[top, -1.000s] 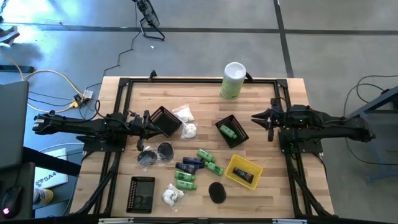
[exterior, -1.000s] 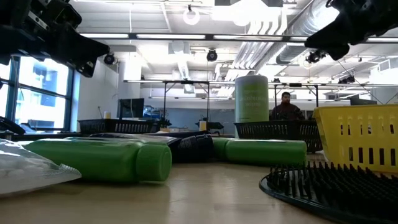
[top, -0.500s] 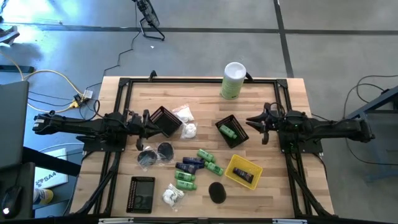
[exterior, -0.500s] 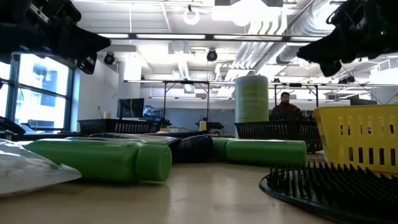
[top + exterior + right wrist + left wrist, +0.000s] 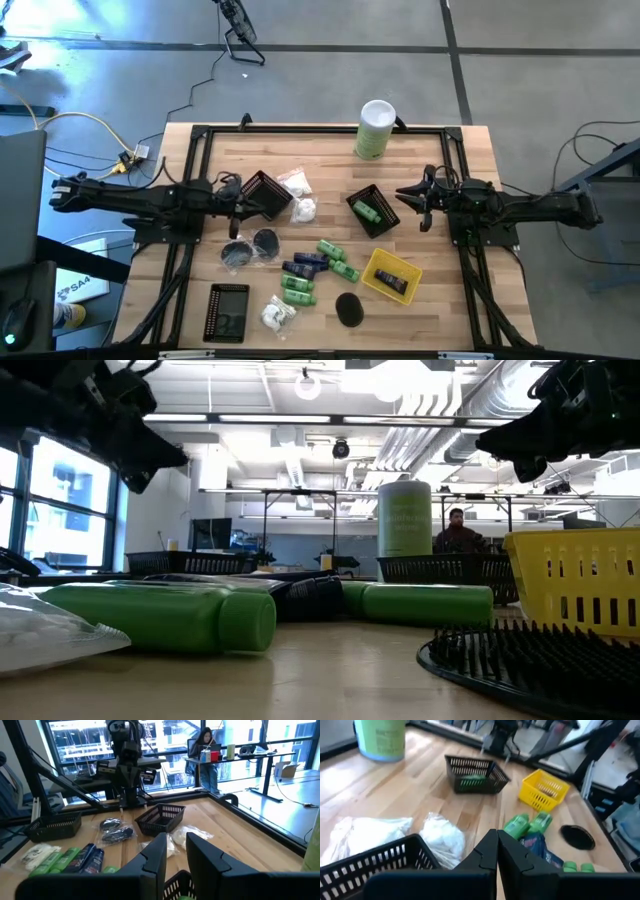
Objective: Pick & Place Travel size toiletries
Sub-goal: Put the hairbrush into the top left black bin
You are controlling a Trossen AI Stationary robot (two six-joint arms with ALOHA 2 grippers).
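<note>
The travel size toiletries lie loose mid-table: green bottles (image 5: 332, 252), navy tubes (image 5: 305, 264), black discs (image 5: 250, 247) and white packets (image 5: 298, 195). One green bottle (image 5: 367, 211) lies in a black basket (image 5: 385, 222). A dark item lies in the yellow basket (image 5: 378, 284). My left gripper (image 5: 240, 196) (image 5: 497, 847) is shut and empty. It hovers by the left side of another black basket (image 5: 268, 190). My right gripper (image 5: 406, 195) (image 5: 176, 851) hovers level, right of the basket with the bottle. Its fingers stand slightly apart with nothing between them.
A tall white-and-green canister (image 5: 375, 128) stands at the far edge. A flat black basket (image 5: 227, 312) lies at the near left. A black frame (image 5: 200, 140) runs round the tabletop. Bare wood shows between the canister and the baskets. A person sits in the room beyond.
My right gripper has sunk and tipped to level, its fingertips reaching farther toward the table's left, then held still. My left gripper has rolled and tipped a little in place. Nothing on the table has moved.
</note>
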